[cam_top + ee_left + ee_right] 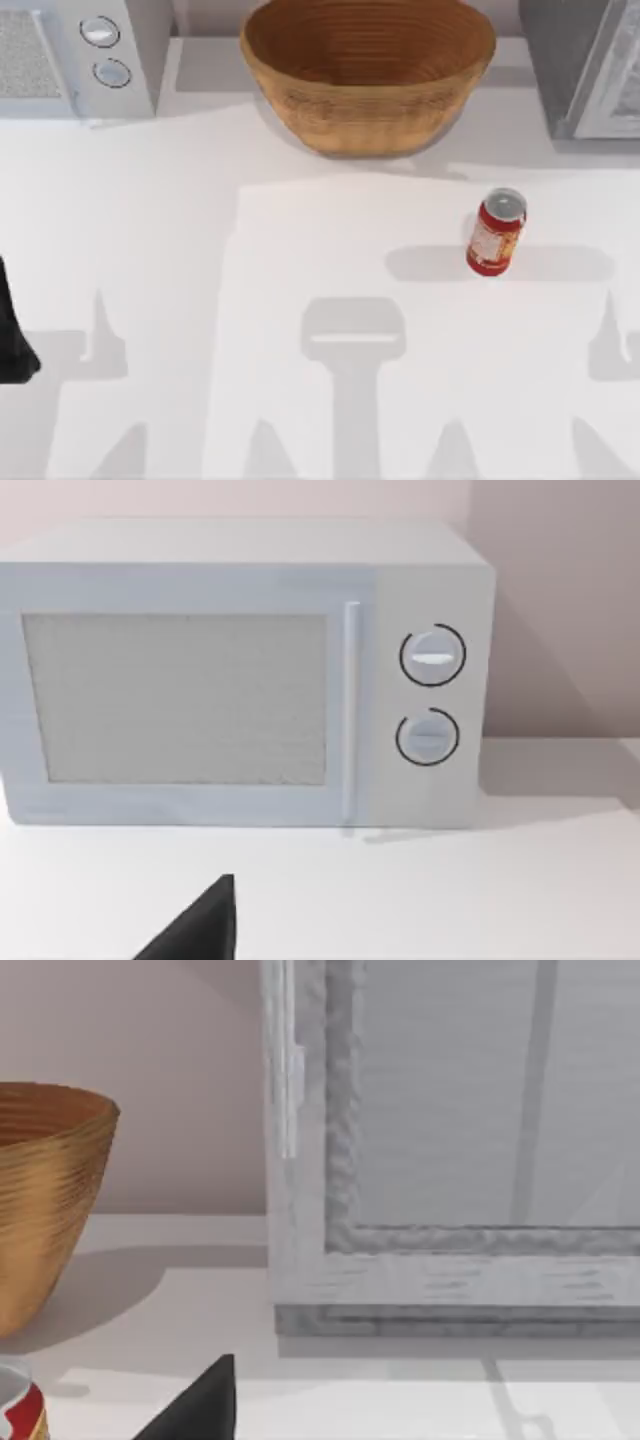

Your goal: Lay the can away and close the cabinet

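The can (497, 232) is small and red with a silver top. It stands upright on the white table, right of centre, and its edge also shows in the right wrist view (18, 1410). The cabinet (560, 70) is a grey speckled box at the back right corner. Its lighter framed door panel (450, 1160) faces the right wrist camera, and whether the door is ajar is not clear. A black part of my right gripper (200, 1408) pokes into the right wrist view, short of the cabinet and beside the can. My left gripper (200, 932) is parked at the left edge (12, 335), facing the white appliance.
A white appliance with two round knobs (105, 45) stands at the back left. A large woven bowl (368, 70) sits at the back centre, between the appliance and the cabinet and behind the can.
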Motion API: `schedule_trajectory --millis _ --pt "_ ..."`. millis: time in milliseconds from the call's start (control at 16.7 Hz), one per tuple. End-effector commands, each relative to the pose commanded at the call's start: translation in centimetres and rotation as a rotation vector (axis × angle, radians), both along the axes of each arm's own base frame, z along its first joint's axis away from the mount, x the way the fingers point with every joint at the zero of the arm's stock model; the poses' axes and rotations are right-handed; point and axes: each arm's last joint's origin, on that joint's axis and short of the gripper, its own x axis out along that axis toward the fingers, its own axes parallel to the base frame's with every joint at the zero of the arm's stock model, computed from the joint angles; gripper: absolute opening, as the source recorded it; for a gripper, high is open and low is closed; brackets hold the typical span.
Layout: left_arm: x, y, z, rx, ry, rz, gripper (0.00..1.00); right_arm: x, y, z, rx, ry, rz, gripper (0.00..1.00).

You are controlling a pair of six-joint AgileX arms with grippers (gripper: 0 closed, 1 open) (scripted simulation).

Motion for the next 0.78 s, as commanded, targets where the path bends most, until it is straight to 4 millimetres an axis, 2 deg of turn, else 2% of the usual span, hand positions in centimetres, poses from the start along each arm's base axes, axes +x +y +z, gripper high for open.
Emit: schedule_trajectory --millis 180,540,780 --pt "0.0 0.0 0.0 0.000 0.000 0.000 1.00 0.0 0.0 -0.1 0.001 0.004 0.002 1.00" --pt "0.0 0.0 0.0 0.000 0.000 0.000 1.00 1.0 1.0 -2.8 0.052 0.205 0.062 1.00" --pt "0.0 0.0 0.0 0.000 0.000 0.000 1.00 1.9 1.9 -3.4 0.071 0.289 0.053 1.00"
